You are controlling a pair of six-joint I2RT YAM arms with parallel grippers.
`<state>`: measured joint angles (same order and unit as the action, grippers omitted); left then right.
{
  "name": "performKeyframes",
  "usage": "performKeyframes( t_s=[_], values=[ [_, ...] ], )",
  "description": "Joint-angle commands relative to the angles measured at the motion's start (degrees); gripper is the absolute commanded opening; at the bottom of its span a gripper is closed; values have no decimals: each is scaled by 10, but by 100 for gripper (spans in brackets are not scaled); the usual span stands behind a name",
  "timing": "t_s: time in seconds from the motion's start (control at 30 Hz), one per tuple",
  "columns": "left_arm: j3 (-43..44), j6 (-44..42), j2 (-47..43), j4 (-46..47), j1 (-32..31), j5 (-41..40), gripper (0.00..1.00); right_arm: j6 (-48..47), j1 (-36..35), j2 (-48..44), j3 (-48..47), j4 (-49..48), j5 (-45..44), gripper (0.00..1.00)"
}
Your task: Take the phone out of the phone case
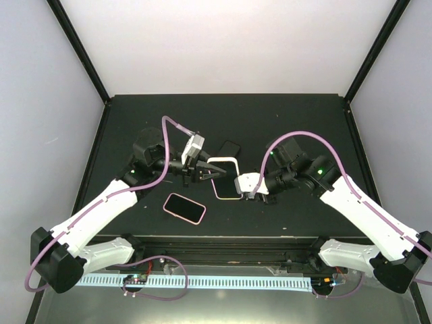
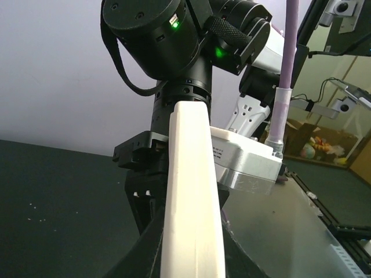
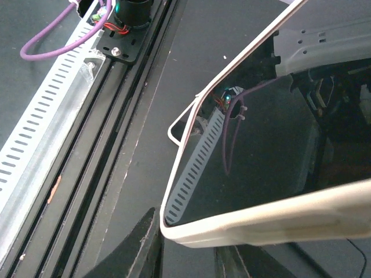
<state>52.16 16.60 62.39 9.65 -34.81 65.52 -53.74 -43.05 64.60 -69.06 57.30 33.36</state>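
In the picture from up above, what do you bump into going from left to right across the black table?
Left arm's black round joint → pink-rimmed phone with a black screen, lying flat → cream-cased phone with a black screen → right arm's black joint with a green light.

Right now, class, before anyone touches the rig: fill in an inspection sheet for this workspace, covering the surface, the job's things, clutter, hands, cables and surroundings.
Surface: black table, matte, no spills seen.
Job's things: phone sits inside the cream phone case, held by the left hand.
Clutter: pink-cased phone lying flat in front of the left arm; dark phone lying behind the held one.
Hands: left hand shut on the case's left edge; right hand open at its near right corner.
Cables: left purple cable and right purple cable each arch over their own arm, clear of the phone.
Surroundings: white walls, black frame posts, slotted duct along the near edge.
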Motion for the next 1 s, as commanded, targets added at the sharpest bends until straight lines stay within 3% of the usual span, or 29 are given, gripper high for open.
performKeyframes(
  t_s=[0.0,0.43,0.83,0.97],
  values=[
    [33,60,-13,33,-39,139,2,-9,11,15,-14,-105,-115,23],
    [31,35,-23,19,-47,153,2,-12,54,37,-64,-27,11,26],
    [30,32,-22,17,-53,155,1,157,148,23,-49,-157,139,26],
    [30,30,-20,15,-54,146,2,208,149,28,-51,-191,150,36]
  ],
)
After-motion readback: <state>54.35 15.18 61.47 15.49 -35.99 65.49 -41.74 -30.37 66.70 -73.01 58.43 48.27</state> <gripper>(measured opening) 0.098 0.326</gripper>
